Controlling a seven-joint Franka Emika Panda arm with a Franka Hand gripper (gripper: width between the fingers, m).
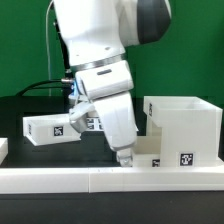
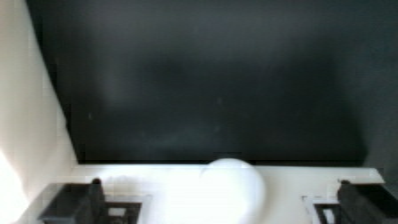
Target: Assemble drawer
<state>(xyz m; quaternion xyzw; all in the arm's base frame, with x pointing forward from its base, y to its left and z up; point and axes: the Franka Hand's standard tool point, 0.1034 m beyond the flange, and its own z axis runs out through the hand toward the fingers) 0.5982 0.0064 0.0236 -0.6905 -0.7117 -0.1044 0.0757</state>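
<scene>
The large boxy white housing [image 1: 185, 122] stands at the exterior view's right. One small white tray [image 1: 48, 128] lies at the left. A second small white tagged part [image 1: 152, 160] sits low at the housing's left side, by the gripper. My gripper [image 1: 125, 157] is down at table level just left of that part, its fingertips hidden behind the rail. In the wrist view the gripper [image 2: 222, 205] is open. Its dark fingers [image 2: 80, 203] stand wide apart with a blurred rounded white shape [image 2: 240, 183] between them. A white wall [image 2: 22, 100] runs along one side.
The long low white rail [image 1: 110, 178] runs along the front edge. Tags of the marker board [image 1: 94, 122] show behind the arm. A white piece [image 1: 3, 150] sits at the far left edge. The table [image 2: 214, 80] is black.
</scene>
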